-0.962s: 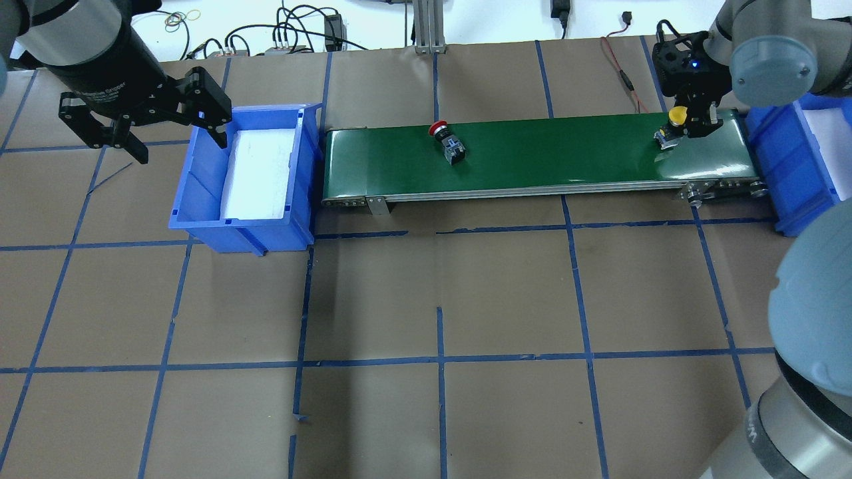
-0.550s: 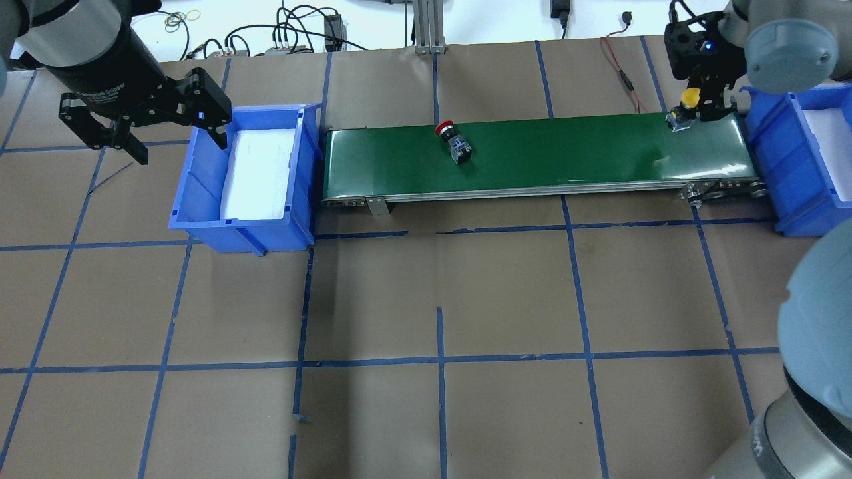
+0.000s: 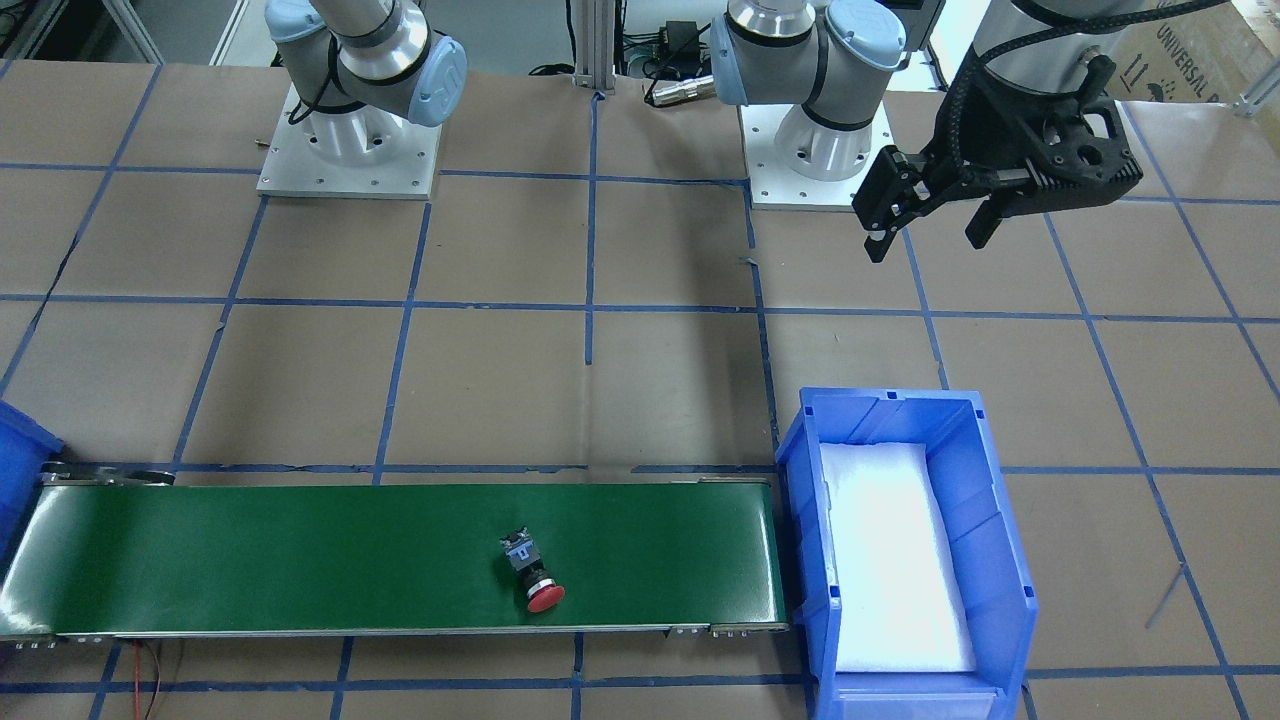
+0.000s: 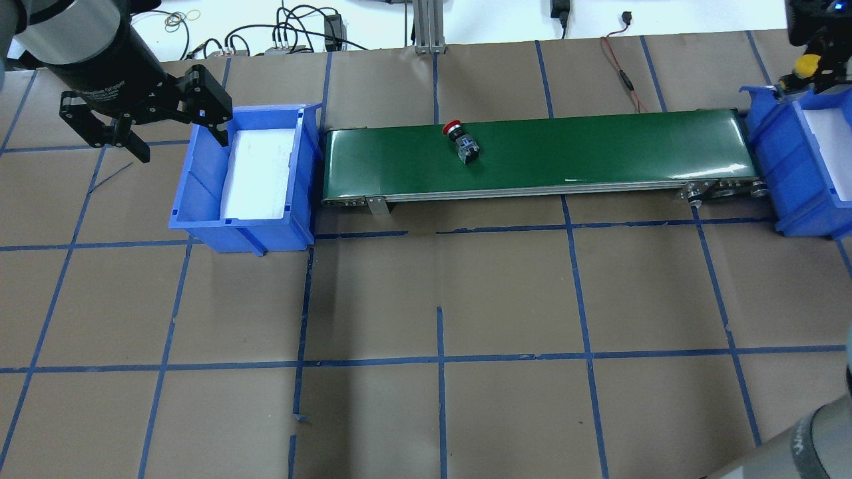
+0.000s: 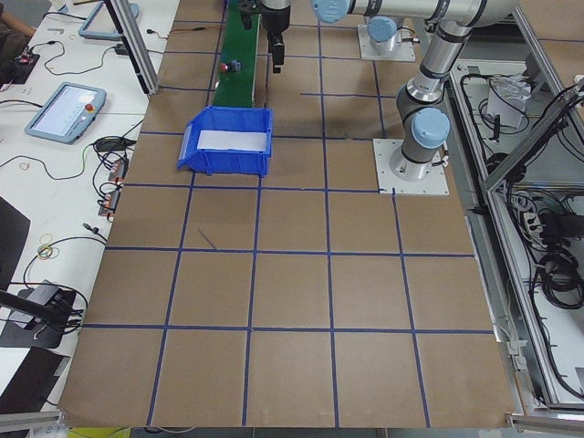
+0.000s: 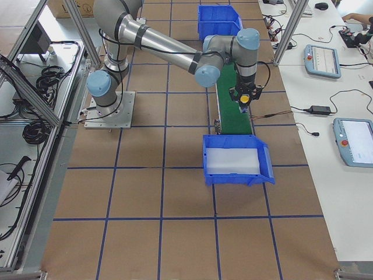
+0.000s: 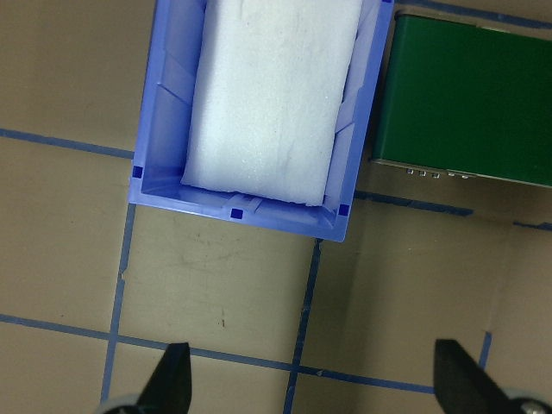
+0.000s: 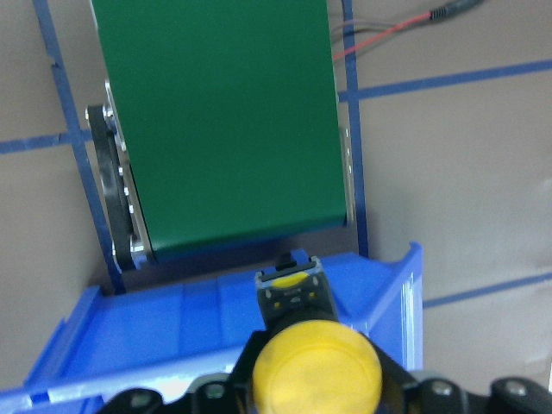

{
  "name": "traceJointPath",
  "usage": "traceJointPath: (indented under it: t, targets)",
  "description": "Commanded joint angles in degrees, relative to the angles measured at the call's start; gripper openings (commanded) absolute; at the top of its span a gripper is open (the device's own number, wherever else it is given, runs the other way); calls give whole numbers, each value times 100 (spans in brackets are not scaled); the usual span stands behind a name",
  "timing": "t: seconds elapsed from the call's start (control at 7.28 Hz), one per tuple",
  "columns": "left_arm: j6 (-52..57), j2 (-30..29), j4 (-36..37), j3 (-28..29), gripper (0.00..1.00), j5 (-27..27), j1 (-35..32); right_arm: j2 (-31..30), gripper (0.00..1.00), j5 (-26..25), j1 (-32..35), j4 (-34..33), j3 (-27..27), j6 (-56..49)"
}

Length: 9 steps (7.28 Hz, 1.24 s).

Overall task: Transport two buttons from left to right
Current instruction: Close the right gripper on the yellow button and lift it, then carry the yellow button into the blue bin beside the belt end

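Here the right gripper [image 4: 813, 66] pinches the yellow button [image 8: 316, 373] over the right blue bin [image 8: 207, 319], near its rim; releasing it inside seems next. The red button [image 4: 460, 138] lies midway along the conveyor belt [image 4: 599, 150], and the left gripper [image 3: 925, 238] hangs spread and empty.

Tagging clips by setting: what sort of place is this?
Probably a robotics lab or test cell: a brown-paper-covered table gridded with blue tape, a short green conveyor belt ending at a blue plastic bin, and a grey teach pendant on the white side bench.
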Motion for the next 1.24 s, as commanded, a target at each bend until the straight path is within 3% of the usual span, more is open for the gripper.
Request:
traceJointPath:
  t: [0.0, 0.41, 0.69, 1.1]
  targets:
    - [0, -1, -1, -3, 100, 11, 9, 49, 13, 419, -749, -124, 19, -698]
    - [-9, -37, -1, -21, 100, -120, 9, 758, 13, 1419, -1515, -650, 20, -1953]
    - [0, -28, 25, -21, 100, -147, -26, 1041, 13, 1309, -1552, -1037, 20, -2097]
    - [9, -45, 78, -30, 100, -130, 9, 1315, 14, 1011, -1552, -1039, 46, -2247]
